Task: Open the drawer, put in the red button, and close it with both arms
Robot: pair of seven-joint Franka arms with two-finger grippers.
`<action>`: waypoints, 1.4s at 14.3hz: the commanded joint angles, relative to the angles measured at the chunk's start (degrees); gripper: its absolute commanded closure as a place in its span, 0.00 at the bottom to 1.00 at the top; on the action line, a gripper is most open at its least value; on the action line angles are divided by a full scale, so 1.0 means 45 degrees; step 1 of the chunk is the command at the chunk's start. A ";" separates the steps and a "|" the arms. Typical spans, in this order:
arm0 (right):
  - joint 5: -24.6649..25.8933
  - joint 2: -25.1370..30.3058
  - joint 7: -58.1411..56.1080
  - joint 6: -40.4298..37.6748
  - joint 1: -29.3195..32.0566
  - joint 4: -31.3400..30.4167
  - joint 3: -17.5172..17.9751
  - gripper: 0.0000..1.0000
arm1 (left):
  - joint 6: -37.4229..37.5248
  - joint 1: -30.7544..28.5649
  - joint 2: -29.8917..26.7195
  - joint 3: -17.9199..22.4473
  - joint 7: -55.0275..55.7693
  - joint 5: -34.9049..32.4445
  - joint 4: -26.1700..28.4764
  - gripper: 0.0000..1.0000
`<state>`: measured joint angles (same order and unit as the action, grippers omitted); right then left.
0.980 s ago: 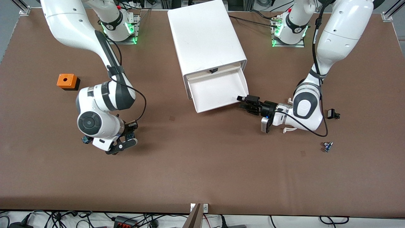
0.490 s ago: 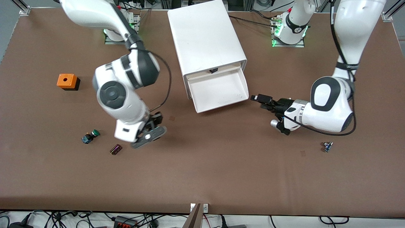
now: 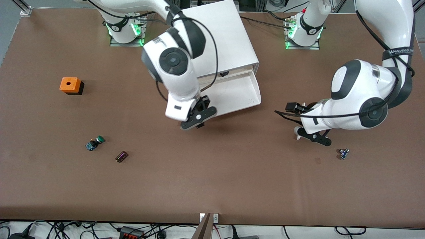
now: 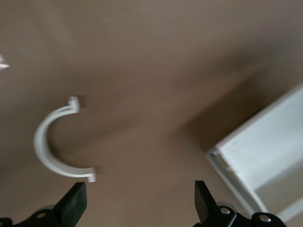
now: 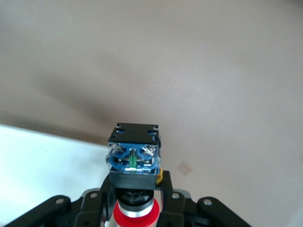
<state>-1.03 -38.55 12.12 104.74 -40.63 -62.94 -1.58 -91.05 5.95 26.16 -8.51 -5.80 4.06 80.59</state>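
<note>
A brown table carries a white cabinet. Also on it lie an orange box, a green-capped pushbutton and a white curved clip.

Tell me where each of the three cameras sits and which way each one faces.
Front view: high across the table, facing both arms, cabinet between them.
Left wrist view: on the left arm, looking down past its open fingers at a white curved clip and the drawer corner.
Right wrist view: on the right arm, looking along fingers gripping the red button.
Shared: the drawer.
</note>
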 commanded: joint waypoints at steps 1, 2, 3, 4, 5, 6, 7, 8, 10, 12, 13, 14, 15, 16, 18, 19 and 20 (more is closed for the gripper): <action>-0.0161 -0.0379 0.1367 -0.0307 -0.0695 0.0433 -0.0117 1.00 | 0.0505 -0.0071 -0.0306 0.0191 0.0136 -0.1194 -0.0892 0.00; -0.0315 -0.0476 0.1389 -0.0307 -0.0871 0.0433 -0.0098 1.00 | 0.1397 -0.0129 -0.0228 0.0366 0.0155 -0.1176 -0.1728 0.00; -0.0820 -0.0574 0.1583 -0.0210 -0.1027 0.0433 -0.0059 1.00 | 0.1812 -0.0323 -0.0170 0.0523 0.0136 -0.0982 -0.2317 0.00; -0.1134 -0.0672 0.1720 -0.0132 -0.1048 0.0433 -0.0058 1.00 | 0.1816 -0.0692 -0.0208 0.0428 0.0194 -0.0826 -0.2593 0.00; -0.1234 -0.0731 0.1760 -0.0073 -0.1048 0.0452 -0.0039 1.00 | 0.1854 -0.0735 -0.0208 0.0427 0.0214 -0.0921 -0.2886 0.00; -0.1254 -0.0809 0.1760 -0.0073 -0.1164 0.0433 -0.0020 1.00 | 0.1874 -0.0755 -0.0227 0.0427 0.0310 -0.1038 -0.3102 0.00; -0.1254 -0.0945 0.1799 -0.0053 -0.1359 0.0452 -0.0019 1.00 | 0.1874 -0.0774 -0.0247 0.0427 0.0369 -0.1136 -0.3123 0.00; -0.1254 -0.1062 0.1993 0.0044 -0.1438 0.0452 -0.0019 1.00 | 0.1855 -0.0813 -0.0266 0.0465 0.0428 -0.1156 -0.3181 0.00; -0.1507 -0.1413 0.2209 0.0376 -0.1672 0.0452 -0.0019 1.00 | 0.1855 -0.0774 -0.0267 0.0486 0.0681 -0.1272 -0.3609 0.00; -0.1547 -0.1629 0.2268 0.0377 -0.1946 0.0452 -0.0019 1.00 | 0.1816 -0.0678 -0.0247 0.0388 0.0819 -0.1758 -0.3670 0.00; -0.1547 -0.1707 0.2287 0.0357 -0.1966 0.0452 0.0000 1.00 | 0.1816 -0.0290 -0.0247 0.0388 0.0819 -0.2206 -0.3709 0.00; -0.1567 -0.1727 0.2288 0.0357 -0.1966 0.0433 -0.0019 1.00 | 0.1796 -0.0093 -0.0247 0.0426 0.0839 -0.2443 -0.3767 0.00; -0.1606 -0.1843 0.2268 0.0376 -0.1966 0.0433 0.0000 1.00 | 0.1796 -0.0091 -0.0247 0.0407 0.0897 -0.2445 -0.3768 0.00; -0.1664 -0.1941 0.2268 0.0396 -0.1966 0.0452 0.0000 1.00 | 0.1796 -0.0091 -0.0247 0.0407 0.0917 -0.2464 -0.3749 0.00; -0.1665 -0.2079 0.2288 0.0357 -0.2005 0.0433 0.0000 1.00 | 0.1796 -0.0091 -0.0247 0.0407 0.1091 -0.2465 -0.3729 0.00; -0.1665 -0.2079 0.2307 0.0280 -0.2025 0.0433 0.0000 0.76 | 0.1835 -0.0091 -0.0247 0.0407 0.1344 -0.2445 -0.3729 0.00; -0.1665 -0.2060 0.2307 0.0221 -0.2006 0.0433 0.0000 0.01 | 0.1835 -0.0110 -0.0247 0.0407 0.1637 -0.2406 -0.3729 0.00</action>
<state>-7.73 -46.77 21.61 106.79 -49.56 -62.60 -1.56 -83.69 5.55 24.76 -6.53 -0.52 -5.53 65.02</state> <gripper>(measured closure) 0.599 0.000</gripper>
